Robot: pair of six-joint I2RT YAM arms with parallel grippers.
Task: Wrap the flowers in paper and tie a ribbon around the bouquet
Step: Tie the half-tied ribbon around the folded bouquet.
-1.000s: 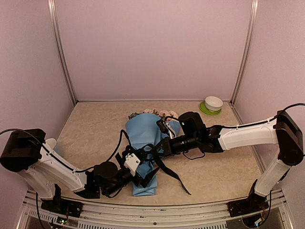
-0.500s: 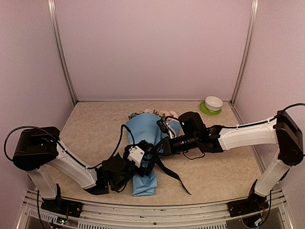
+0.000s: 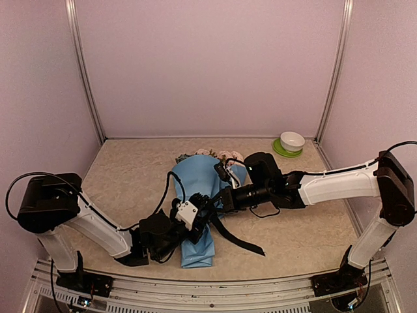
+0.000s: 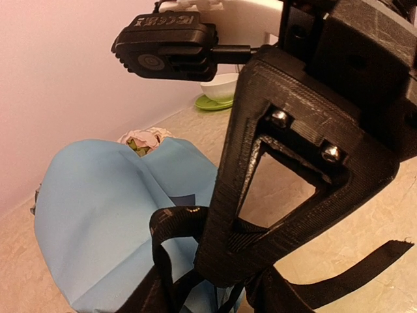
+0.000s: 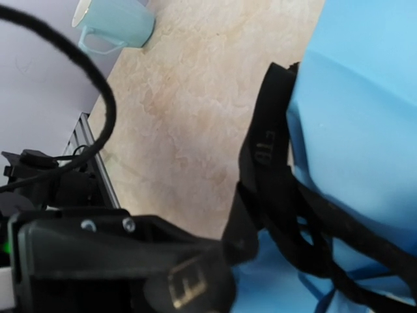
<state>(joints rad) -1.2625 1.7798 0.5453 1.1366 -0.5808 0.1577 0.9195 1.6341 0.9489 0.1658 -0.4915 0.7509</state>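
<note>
Left end effector (image 3: 203, 214) sits against the ribbon crossing at the bouquet's narrow end. Whether its jaws are gripping or merely closing in cannot be told. The bouquet (image 3: 195, 182) lies mid-way across the surface (image 3: 124, 176), with the flowers (image 3: 210, 154) at its far end. The ribbon (image 3: 241, 238) crosses the cone, and its free tail trails right. Right end effector (image 3: 226, 197) is fully closed, pinching the ribbon.

Risk: an uneven pull could drag the light cone or slip the loop off.

Since the earlier frame, the left arm has come in closer and the tail has swung rightward.

Left tool (image 3: 208, 211) beside closed right tool (image 3: 222, 200)
</note>
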